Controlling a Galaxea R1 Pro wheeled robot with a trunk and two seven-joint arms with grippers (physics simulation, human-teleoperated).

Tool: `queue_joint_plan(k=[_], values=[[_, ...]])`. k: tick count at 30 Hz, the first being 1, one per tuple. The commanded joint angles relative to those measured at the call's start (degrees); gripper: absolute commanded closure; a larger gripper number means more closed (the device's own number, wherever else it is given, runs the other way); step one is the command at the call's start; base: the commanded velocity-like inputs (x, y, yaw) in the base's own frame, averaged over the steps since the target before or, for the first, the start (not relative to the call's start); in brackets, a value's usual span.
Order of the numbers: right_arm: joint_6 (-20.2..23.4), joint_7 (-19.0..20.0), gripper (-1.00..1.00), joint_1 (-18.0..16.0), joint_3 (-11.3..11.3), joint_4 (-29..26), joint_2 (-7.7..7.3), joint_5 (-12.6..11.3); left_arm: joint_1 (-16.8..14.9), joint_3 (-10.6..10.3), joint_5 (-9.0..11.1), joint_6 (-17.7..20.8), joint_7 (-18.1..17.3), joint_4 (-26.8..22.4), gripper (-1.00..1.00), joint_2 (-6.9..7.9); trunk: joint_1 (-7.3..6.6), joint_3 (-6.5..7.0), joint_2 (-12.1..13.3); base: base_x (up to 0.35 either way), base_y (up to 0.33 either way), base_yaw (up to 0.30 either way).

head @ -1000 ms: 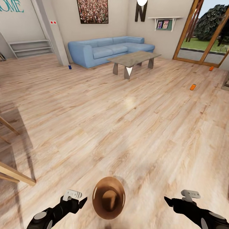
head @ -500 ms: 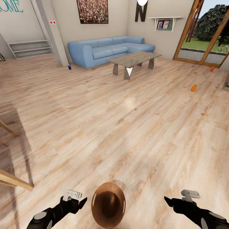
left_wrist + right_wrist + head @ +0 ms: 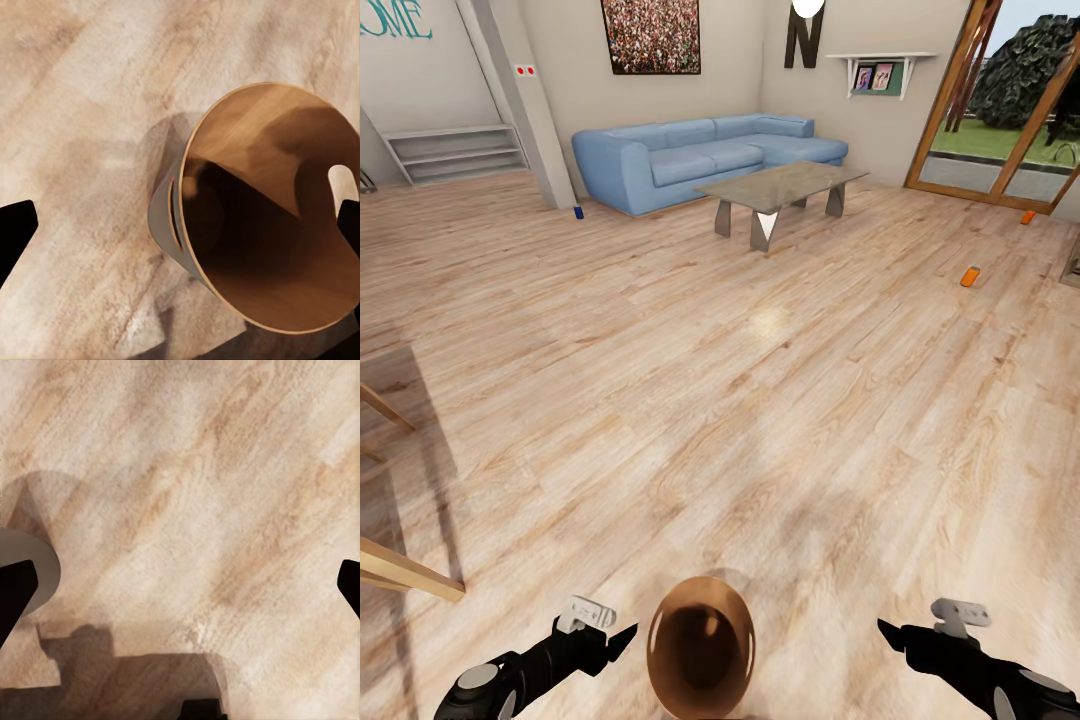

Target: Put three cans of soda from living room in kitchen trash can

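Soda cans lie scattered far across a light wood floor in the head view. The blue can stands upright near the left end of a blue sofa, close to a grey pillar. One orange can stands upright on open floor well to the right of a low coffee table. The other orange can sits farther back near the wood-framed glass doors; it is so small that its pose is hard to judge. At the bottom centre stands the trash can, seen from above, its brown inside dark with shadow and its lower rim cut off by the picture's edge. The left gripper hangs just beside the bin on one side, the right gripper well apart on the other. Both arms are cut off at the frame's edge, and from here I cannot tell how wide the fingers stand. Pale wooden bars poke in at the left edge; what they belong to is out of frame.

In the left wrist view, the trash can appears tilted toward the camera, with a slot handle cut near its rim and another slot on the grey outer wall. The left gripper's dark fingertips show at opposite edges, spread wide, holding nothing.

In the right wrist view, bare floor lies beneath the right gripper, whose fingertips are likewise far apart and empty. A grey curved shape peeks from behind one fingertip; it is too cropped to identify.
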Motion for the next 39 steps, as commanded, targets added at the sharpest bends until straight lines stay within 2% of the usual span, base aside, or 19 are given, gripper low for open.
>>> queue_joint_plan(k=[1, 5, 15, 22, 23, 25, 39], values=[[0.0, 0.0, -1.00, 0.0, 0.0, 0.3, 0.15, 0.0, 0.0, 0.0, 0.0, 0.0, 0.0, 0.0, -1.00, 0.15, 0.00, 0.00, 0.0, 0.000, 0.000, 0.000], [-0.1, 0.1, -1.00, 0.0, 0.0, 1.6, 0.85, 0.4, 0.0, 0.2, 0.0, 0.7, 0.0, -0.2, -1.00, 0.66, 0.00, 0.00, 0.0, 0.000, 0.000, 0.000], [-0.1, 0.2, -1.00, 0.0, -0.2, 2.3, 0.79, 0.4, 0.0, 0.2, 0.1, 3.9, 0.2, -1.1, -1.00, 0.57, 0.00, 0.00, 0.0, 0.000, 0.000, 0.000], [0.1, 0.2, -1.00, 0.0, -0.2, 2.7, 0.72, 0.5, 0.0, 0.3, 0.2, 6.2, 2.2, -3.4, -1.00, 0.22, 0.00, 0.00, 0.0, 0.000, 0.000, 0.000], [0.1, 0.2, -1.00, 0.0, -0.2, 2.7, 0.74, 0.6, 0.0, 0.2, 0.3, 24.4, 4.4, -9.8, -1.00, 0.16, 0.00, 0.00, 0.0, 0.000, 0.000, 0.000], [0.1, 0.2, -1.00, 0.0, -0.2, 2.7, 0.75, 0.6, 0.0, 0.1, 0.3, 24.8, 4.6, -9.9, -1.00, 0.18, 0.00, 0.00, 0.0, 0.000, 0.000, 0.000], [0.1, 0.2, -1.00, 0.0, -0.2, 2.5, 0.67, 0.7, 0.0, -0.2, 0.1, 24.9, 4.6, -9.9, -1.00, 0.36, 3.07, -2.51, -5.6, 0.000, 0.000, 0.000]])
